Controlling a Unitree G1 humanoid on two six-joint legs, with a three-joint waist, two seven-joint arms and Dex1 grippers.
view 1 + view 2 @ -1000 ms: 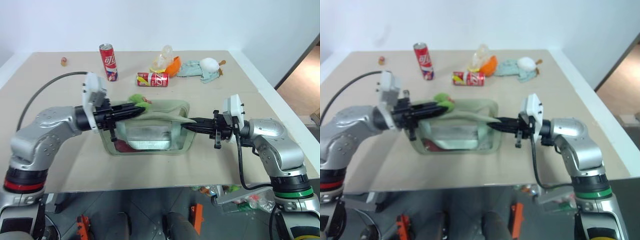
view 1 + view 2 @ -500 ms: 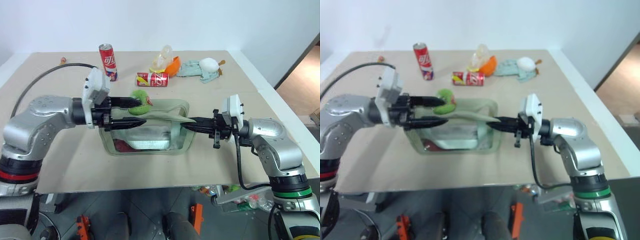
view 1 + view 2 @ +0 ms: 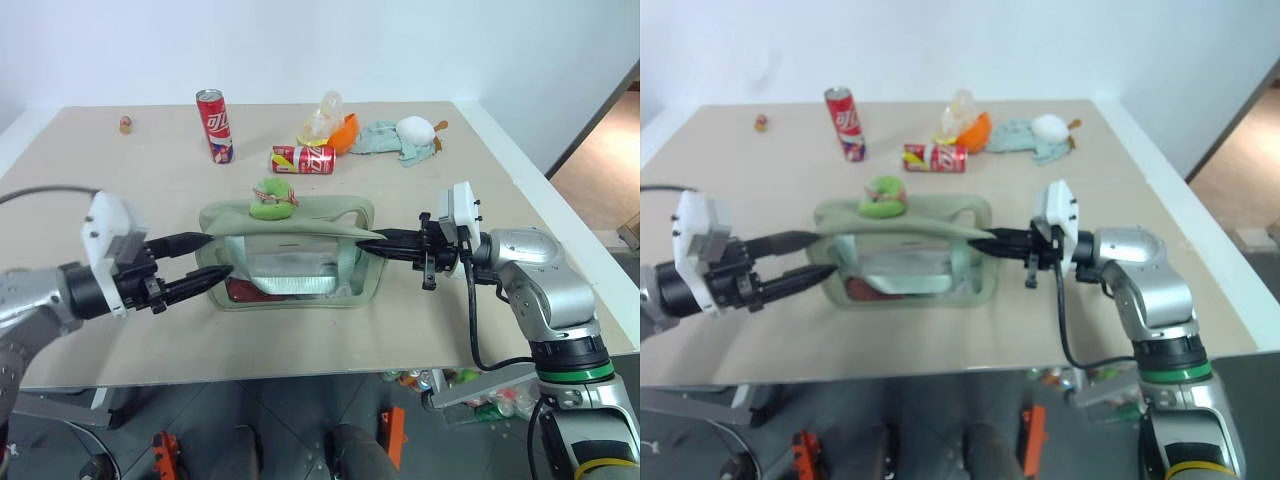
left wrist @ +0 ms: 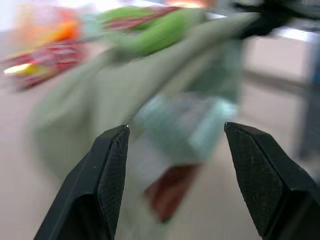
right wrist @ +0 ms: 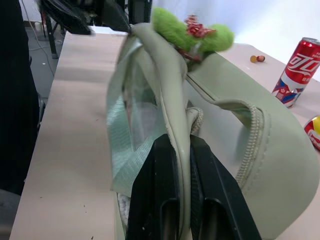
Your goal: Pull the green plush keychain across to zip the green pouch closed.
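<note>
The green pouch [image 3: 290, 255] lies mid-table with its clear window facing me and dark contents showing inside. The green plush keychain [image 3: 272, 198] rests on the pouch's top edge just left of the middle, with its reddish cord [image 5: 196, 26] on top. My left gripper [image 3: 218, 254] is open just off the pouch's left end, and nothing is between its fingers [image 4: 107, 185]. My right gripper [image 3: 372, 243] points left and is shut on the fabric edge at the pouch's right end [image 5: 177, 135].
At the back stand an upright red can [image 3: 214, 124] and a lying red can [image 3: 304, 158]. An orange and clear plastic item [image 3: 335, 125], a pale teal cloth with a white plush [image 3: 400, 138] and a small object [image 3: 125, 124] lie there too. The table's front edge [image 3: 300, 375] is close.
The left gripper opened, let go of the keychain and drew back to the left and down. The keychain now lies on the pouch's top. The right gripper kept its grip and place.
</note>
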